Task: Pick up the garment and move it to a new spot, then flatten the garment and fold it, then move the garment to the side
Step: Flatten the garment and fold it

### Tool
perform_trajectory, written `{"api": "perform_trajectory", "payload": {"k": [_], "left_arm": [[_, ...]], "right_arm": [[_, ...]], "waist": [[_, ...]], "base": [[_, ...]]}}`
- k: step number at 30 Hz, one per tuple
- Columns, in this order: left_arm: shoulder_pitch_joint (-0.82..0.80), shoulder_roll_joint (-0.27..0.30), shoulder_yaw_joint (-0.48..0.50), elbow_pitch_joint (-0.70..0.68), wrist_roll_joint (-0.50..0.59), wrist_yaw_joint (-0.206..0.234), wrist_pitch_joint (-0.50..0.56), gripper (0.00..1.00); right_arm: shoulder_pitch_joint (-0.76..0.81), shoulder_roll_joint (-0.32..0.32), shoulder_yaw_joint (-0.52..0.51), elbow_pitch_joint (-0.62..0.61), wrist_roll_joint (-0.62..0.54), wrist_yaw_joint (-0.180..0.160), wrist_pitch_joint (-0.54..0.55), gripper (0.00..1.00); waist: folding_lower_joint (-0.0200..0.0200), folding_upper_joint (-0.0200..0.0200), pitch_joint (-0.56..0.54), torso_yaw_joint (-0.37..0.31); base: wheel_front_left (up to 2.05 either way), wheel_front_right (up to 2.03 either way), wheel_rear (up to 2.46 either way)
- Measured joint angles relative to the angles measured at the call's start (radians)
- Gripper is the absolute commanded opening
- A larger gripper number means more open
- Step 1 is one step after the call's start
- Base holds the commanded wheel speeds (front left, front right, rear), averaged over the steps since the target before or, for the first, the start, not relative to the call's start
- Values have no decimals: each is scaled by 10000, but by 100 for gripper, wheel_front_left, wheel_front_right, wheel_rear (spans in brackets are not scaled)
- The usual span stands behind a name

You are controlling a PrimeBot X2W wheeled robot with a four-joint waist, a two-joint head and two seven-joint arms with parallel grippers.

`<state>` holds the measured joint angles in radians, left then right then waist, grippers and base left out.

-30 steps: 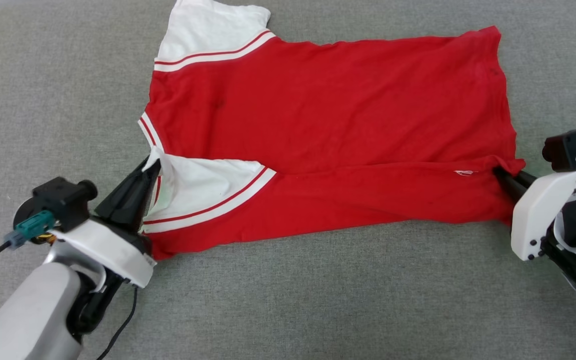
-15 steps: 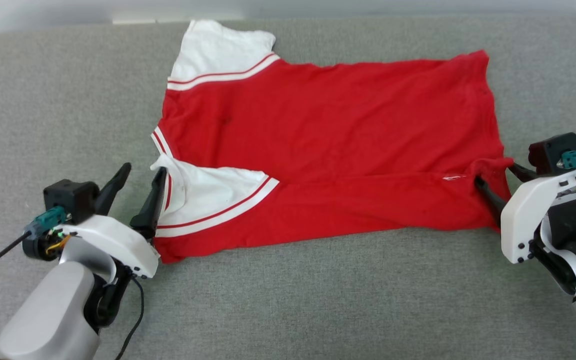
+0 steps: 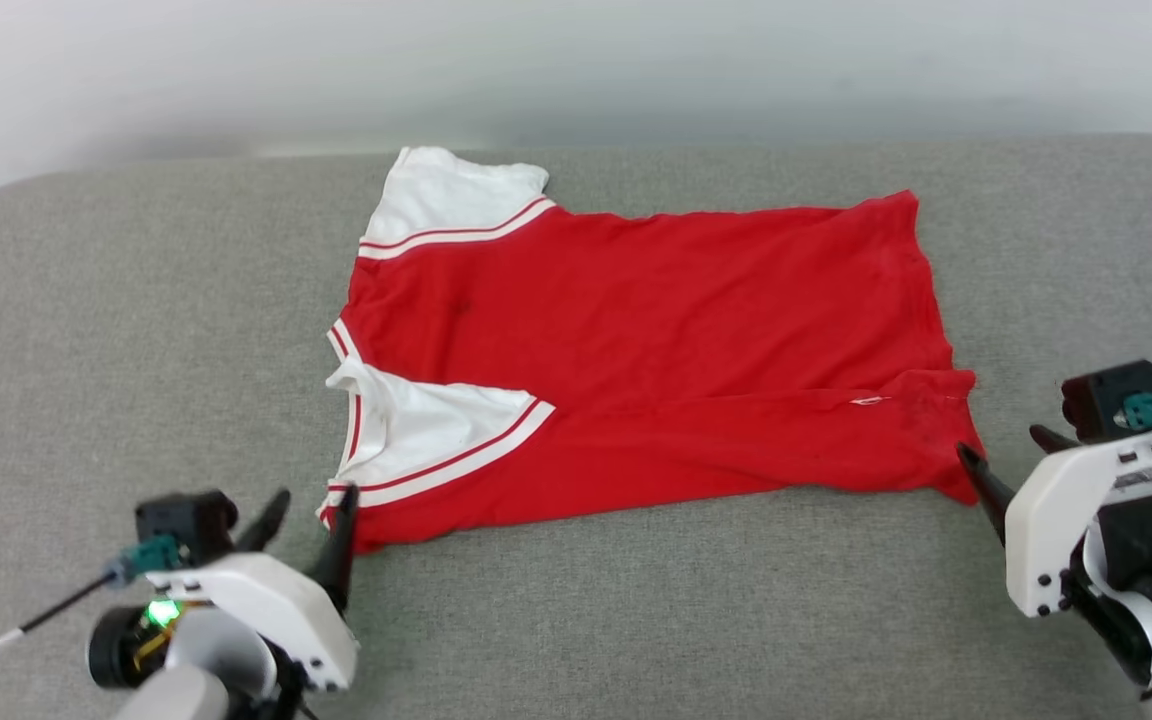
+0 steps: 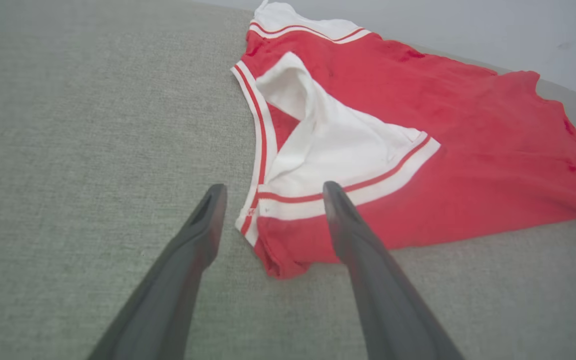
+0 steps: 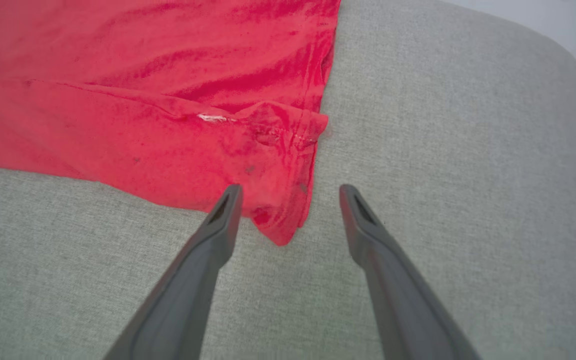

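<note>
Grey woven cloth over the bench (image 3: pixel 636 600), wide and rounded at the far corners. Carried the garment (image 3: pixel 636 320) at its middle, plain red side up, collar end toward the left, hem toward the right, near long edge doubled over onto the body. Had been pinched at both near corners a second earlier; let go since. Left gripper (image 3: pixel 314 495) drawn back, fingers spread wide and empty, one tip just beside the collar-end corner. Right gripper (image 3: pixel 998 442) likewise parted, holding nothing, just off the hem corner (image 3: pixel 956 480). Left the near white sleeve (image 3: pixel 426 425) lying folded on the red. Judged: first lengthwise fold laid down and staying put; far edge and far sleeve (image 3: pixel 456 200) not yet brought in, nor the move aside made.
</note>
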<state>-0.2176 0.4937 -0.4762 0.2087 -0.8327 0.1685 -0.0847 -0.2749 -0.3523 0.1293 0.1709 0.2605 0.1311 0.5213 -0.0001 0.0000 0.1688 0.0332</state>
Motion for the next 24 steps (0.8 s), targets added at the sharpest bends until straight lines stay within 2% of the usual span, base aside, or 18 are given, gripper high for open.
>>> {"api": "perform_trajectory", "payload": {"k": [7,14,24], "left_arm": [[825,533,-395,-1413,293,1058,1116,100],[853,731,-257,-1649,366,1856,1628,100],[606,734,-196,-1344,359,2090,1825,100]], "right_arm": [[938,846,-773,-1304,-274,0,407,100],[1209,1185,-882,-2360,-508,0,531,100],[1218,1312,-924,-2801,-487,0,523,100]], "waist": [[0,0,18,-194],[0,0,606,-489],[1,0,1401,-754]], "base": [[0,0,0],[0,0,0],[0,0,0]]}}
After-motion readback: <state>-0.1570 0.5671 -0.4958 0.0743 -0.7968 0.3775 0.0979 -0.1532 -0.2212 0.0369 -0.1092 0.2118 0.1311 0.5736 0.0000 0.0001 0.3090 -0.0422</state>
